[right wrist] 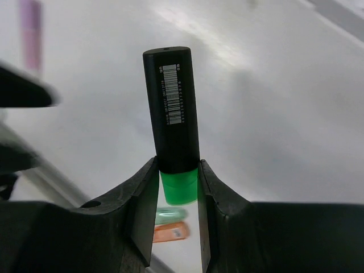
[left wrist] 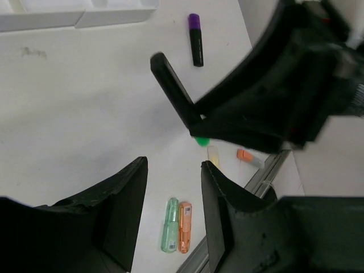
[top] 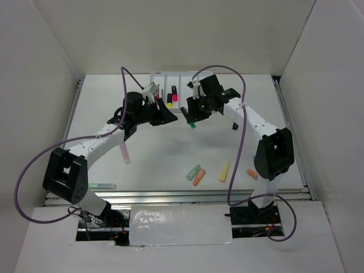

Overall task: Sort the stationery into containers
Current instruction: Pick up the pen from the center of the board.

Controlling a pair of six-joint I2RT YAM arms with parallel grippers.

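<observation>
From above, I'm holding the green-capped highlighter (top: 192, 123) in my right gripper (top: 192, 117) near the tray (top: 185, 77), which is already housing a few; several markers (top: 193, 173) are waiting. Left wrist: my left gripper (left wrist: 173, 182) is hanging released, empty. Right wrist: I'm pinching its cap.

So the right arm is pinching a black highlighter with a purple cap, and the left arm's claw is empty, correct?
Almost. The highlighter in the right gripper has a green cap, not purple, as the right wrist view shows. The purple-capped highlighter lies on the table. The left gripper is indeed empty.
</observation>
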